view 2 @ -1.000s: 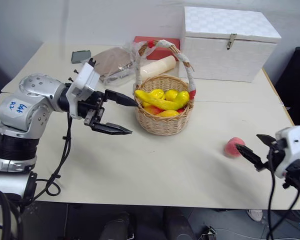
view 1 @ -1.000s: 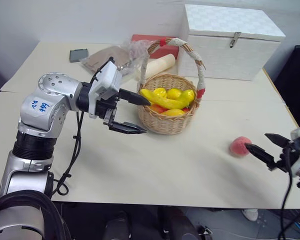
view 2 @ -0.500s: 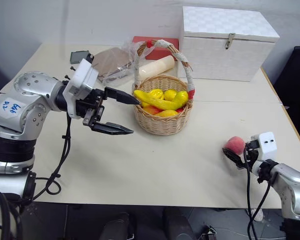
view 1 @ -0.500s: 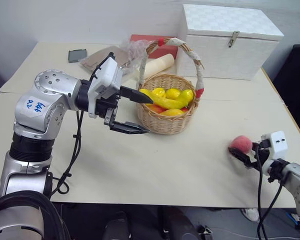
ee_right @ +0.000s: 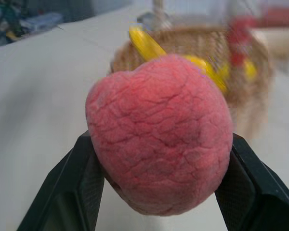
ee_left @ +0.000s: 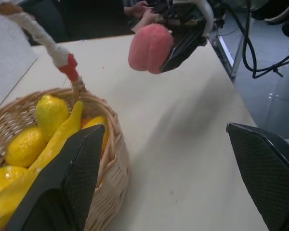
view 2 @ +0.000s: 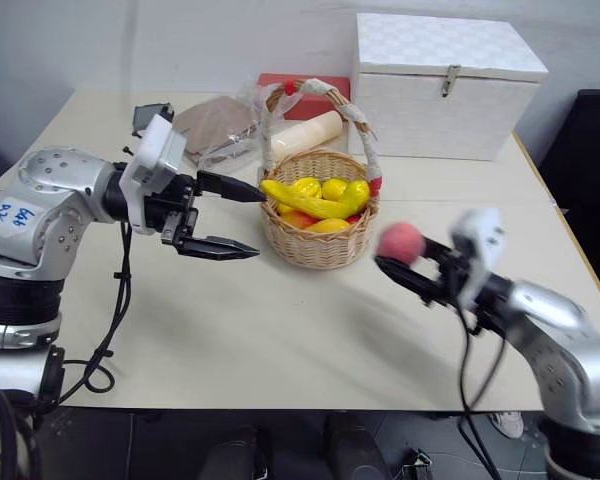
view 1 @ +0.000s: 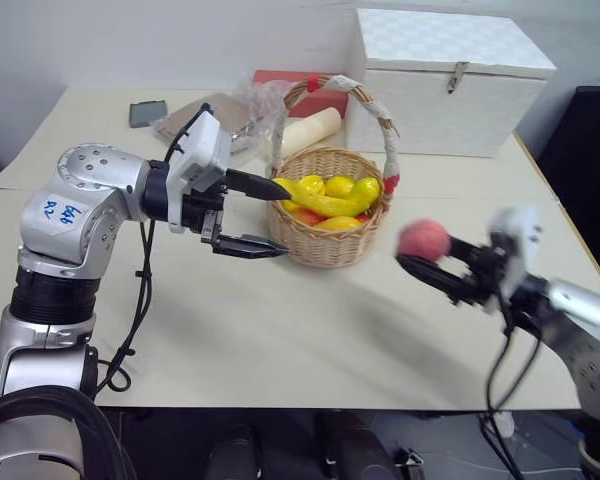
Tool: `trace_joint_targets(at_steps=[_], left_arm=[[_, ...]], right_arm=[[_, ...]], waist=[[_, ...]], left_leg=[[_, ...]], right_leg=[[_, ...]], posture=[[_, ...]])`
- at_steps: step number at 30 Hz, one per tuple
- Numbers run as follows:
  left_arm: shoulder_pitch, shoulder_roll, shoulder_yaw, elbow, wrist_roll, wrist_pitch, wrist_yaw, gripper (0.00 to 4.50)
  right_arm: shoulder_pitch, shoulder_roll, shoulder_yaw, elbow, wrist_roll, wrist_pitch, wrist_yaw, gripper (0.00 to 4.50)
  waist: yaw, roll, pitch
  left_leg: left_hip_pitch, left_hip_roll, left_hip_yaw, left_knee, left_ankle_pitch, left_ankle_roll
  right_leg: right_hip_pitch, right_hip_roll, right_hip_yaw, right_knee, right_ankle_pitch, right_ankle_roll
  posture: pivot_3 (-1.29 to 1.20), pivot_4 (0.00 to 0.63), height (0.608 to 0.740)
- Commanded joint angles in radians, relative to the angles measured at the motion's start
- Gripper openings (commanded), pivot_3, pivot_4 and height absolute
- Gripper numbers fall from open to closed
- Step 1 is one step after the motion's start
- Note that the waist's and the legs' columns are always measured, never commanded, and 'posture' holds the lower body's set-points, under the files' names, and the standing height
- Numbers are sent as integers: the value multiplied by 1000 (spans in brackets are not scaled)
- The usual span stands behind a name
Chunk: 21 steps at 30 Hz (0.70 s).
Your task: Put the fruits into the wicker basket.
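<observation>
Left eye view: right gripper clamped on peach at centre-right, basket up-left of it, clear of rim; left gripper gaping, empty.

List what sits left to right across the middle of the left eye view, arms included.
Left gripper, jaws open → wicker basket holding the banana and lemons → peach clamped in the right gripper.

one wicker basket, one peach, one banana, one white box
</observation>
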Motion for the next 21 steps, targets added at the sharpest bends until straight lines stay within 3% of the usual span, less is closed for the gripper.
trace_joint_targets(at_steps=[1, 6, 7, 10, 11, 15, 21], left_arm=[[-14, 15, 32, -6, 2, -23, 6, 4226], [-1, 10, 30, -34, 0, -28, 22, 4226], [1, 9, 32, -42, -2, -26, 26, 4226], [7, 13, 47, -65, -22, -6, 35, 4226], [12, 18, 53, -71, -28, -1, 35, 4226], [38, 36, 64, -81, -25, 1, 41, 4226], [36, 23, 53, -83, -23, -2, 59, 4226]], right_arm=[[-179, 59, 163, 50, -127, 18, -118, 2601], [-380, 201, 287, 229, -252, 2, -221, 2601], [-400, 228, 296, 256, -265, -5, -231, 3336], [-415, 242, 315, 280, -321, -19, -241, 4363], [-410, 245, 299, 259, -306, -10, -235, 4473], [-373, 234, 197, 121, -168, 54, -182, 4473], [-162, 85, -70, -131, 58, 193, -167, 4473]], waist=[[-1, 0, 0], [10, 0, 0], [11, 0, 0], [16, 0, 0], [18, 0, 0], [21, 0, 0], [30, -1, -1]], left_leg=[[-1, 0, 0, 0, 0, 0], [-14, 0, 1, 1, 3, -6], [-19, 0, 1, 2, 4, -6], [-25, 0, 4, 3, 4, -7], [-25, 0, 4, 3, 4, -7], [-25, 0, 6, 3, 4, -7], [-23, -1, 6, 3, 5, -5]], right_leg=[[-2, 0, 1, 1, 0, 0], [-15, -2, -1, 4, -1, -2], [-20, -2, -1, 6, -1, -2], [-28, -4, 0, 12, -1, -2], [-29, -4, 0, 13, -1, -2], [-30, -3, 2, 11, -1, -2], [-29, -3, 2, 13, -1, -2]], posture=[[0, 150, 740], [0, 150, 740], [0, 150, 740], [0, 150, 740], [0, 150, 740], [0, 150, 740], [0, 150, 740]])
